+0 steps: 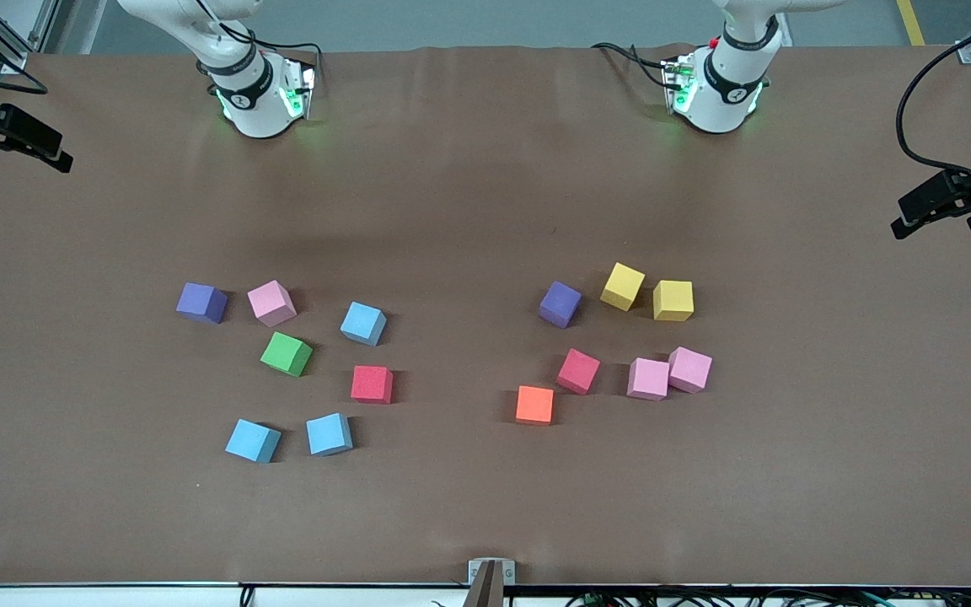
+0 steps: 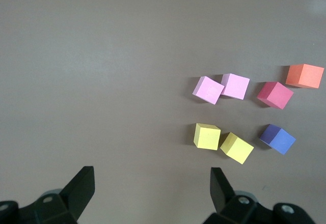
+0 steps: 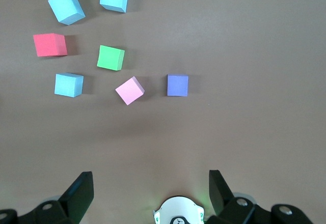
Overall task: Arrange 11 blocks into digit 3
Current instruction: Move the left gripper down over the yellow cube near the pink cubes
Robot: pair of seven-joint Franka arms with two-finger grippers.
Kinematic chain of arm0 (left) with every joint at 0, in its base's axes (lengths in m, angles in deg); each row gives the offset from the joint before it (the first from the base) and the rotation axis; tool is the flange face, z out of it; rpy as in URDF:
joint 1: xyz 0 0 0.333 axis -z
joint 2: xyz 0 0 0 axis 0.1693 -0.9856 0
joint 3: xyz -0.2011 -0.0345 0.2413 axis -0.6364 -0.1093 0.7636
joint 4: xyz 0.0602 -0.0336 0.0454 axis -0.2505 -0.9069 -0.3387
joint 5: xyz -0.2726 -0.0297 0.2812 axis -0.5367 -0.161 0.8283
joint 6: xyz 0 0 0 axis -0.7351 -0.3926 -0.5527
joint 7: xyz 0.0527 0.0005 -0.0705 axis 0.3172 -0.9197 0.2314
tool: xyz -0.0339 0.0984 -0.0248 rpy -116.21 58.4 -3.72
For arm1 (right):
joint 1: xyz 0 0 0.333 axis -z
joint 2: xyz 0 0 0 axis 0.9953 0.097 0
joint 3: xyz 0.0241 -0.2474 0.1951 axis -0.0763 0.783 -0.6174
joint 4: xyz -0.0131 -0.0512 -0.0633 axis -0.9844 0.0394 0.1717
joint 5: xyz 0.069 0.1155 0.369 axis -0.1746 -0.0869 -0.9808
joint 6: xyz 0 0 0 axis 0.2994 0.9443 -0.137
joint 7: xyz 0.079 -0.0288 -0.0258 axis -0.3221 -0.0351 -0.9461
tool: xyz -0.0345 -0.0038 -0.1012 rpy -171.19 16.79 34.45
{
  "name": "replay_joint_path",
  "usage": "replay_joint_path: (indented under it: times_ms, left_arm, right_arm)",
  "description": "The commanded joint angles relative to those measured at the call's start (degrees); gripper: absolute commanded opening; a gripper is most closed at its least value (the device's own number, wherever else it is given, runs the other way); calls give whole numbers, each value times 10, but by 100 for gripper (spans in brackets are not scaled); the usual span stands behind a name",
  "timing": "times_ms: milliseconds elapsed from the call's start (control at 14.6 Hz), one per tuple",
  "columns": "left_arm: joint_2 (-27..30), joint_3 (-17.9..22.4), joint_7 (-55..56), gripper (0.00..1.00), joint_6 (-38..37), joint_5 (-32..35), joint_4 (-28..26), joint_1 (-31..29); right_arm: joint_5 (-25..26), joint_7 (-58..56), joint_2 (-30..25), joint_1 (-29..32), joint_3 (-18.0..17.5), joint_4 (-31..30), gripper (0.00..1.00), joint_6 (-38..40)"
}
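Observation:
Several blocks lie loose on the brown table (image 1: 469, 211) in two groups; no digit 3 is in view. Toward the right arm's end are a purple block (image 1: 201, 302), a pink one (image 1: 271, 303), a green one (image 1: 287, 353), a red one (image 1: 371, 384) and three light blue ones (image 1: 363, 323) (image 1: 253, 440) (image 1: 329, 434). Toward the left arm's end are two yellow blocks (image 1: 622, 286) (image 1: 673, 300), a purple (image 1: 560, 303), a red (image 1: 578, 371), an orange (image 1: 534, 405) and two touching pink blocks (image 1: 648, 378) (image 1: 689, 369). My left gripper (image 2: 152, 175) hangs open high over bare table beside the yellow pair (image 2: 207, 136). My right gripper (image 3: 149, 178) is open and empty high above the table.
The two arm bases (image 1: 258, 93) (image 1: 717, 84) stand at the table's edge farthest from the front camera. My black grippers (image 1: 9, 135) (image 1: 957, 198) jut in at both ends of the table. A small bracket (image 1: 490, 573) sits at the edge nearest the front camera.

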Motion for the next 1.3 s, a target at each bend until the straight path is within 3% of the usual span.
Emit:
replay_joint_path:
  times_ms: [0,687,961,1236]
  left_arm:
    - [0,0,-6,100,-8,-4,3,-1]
    - [-13,-7,2,100,-22,-10,2,10]
    - [-41,-58,6,100,-14,-12,-40,25]
    - [-44,-126,8,100,92,-11,-129,23]
  right_arm:
    - [-2,-8,-12,5,-1,-5,100,0]
    - [-2,-69,-9,5,-1,3,100,-13]
    - [-3,-69,-9,2,-3,2,100,-8]
    - [-3,-110,-8,4,-2,2,100,-9]
